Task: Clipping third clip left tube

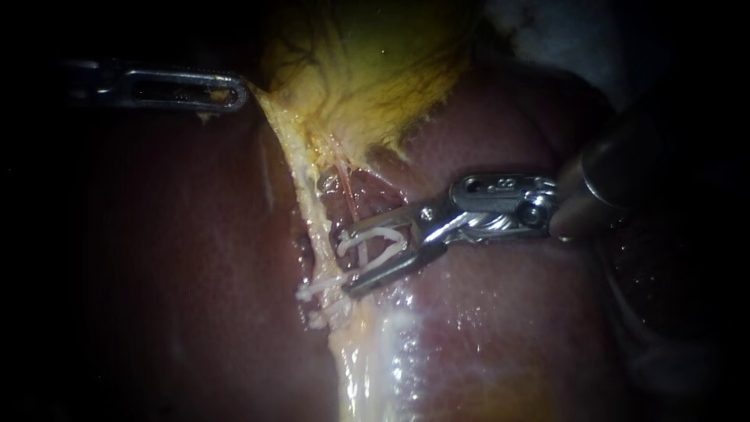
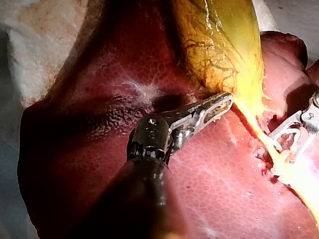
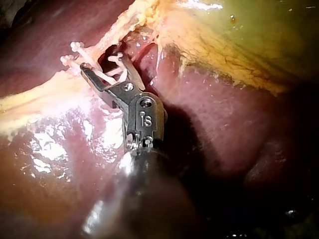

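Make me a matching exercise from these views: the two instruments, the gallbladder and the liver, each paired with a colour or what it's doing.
1 left instrument
2 right instrument
3 gallbladder
4 liver

A dark red
B carries a white clip
C yellow-green
D grips the gallbladder's edge

Pairs: 1-D, 2-B, 3-C, 4-A.
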Controlling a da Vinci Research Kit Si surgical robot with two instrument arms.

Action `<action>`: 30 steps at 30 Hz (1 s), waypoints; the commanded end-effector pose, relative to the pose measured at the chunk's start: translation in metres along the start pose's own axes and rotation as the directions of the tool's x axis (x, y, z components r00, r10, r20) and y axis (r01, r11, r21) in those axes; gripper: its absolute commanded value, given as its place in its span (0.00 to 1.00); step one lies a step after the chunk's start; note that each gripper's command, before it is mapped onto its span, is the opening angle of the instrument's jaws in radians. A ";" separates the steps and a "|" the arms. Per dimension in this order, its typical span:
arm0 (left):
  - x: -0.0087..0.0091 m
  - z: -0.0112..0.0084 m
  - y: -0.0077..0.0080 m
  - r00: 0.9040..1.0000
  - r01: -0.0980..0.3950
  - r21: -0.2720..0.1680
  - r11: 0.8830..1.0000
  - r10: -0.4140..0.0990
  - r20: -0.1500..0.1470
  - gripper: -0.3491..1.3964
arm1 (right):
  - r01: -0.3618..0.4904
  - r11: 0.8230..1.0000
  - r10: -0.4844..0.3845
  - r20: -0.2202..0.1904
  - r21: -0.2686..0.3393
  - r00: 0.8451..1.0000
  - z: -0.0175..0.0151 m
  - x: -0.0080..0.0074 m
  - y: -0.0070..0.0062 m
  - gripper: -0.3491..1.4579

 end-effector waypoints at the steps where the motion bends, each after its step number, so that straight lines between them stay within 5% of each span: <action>1: 0.0000 0.0000 0.0000 1.000 0.000 0.000 1.000 0.000 0.000 0.00 | -0.010 1.000 0.010 -0.007 0.001 1.000 0.0001 -0.0002 0.0002 0.48; 9: 0.0000 0.0001 0.0001 1.000 -0.001 0.000 1.000 0.001 0.000 0.00 | -0.063 0.998 0.064 -0.057 0.019 0.996 0.0011 -0.0013 0.0014 0.48; 19: 0.0000 0.0001 0.0001 1.000 -0.001 0.000 1.000 0.001 0.000 0.00 | -0.121 0.986 0.139 -0.160 0.118 0.977 0.0035 -0.0003 0.0013 0.48; 30: 0.0000 0.0001 0.0001 1.000 -0.001 0.000 1.000 0.001 0.000 0.00 | -0.097 0.963 0.176 -0.313 0.253 0.933 0.0056 0.0009 0.0003 0.49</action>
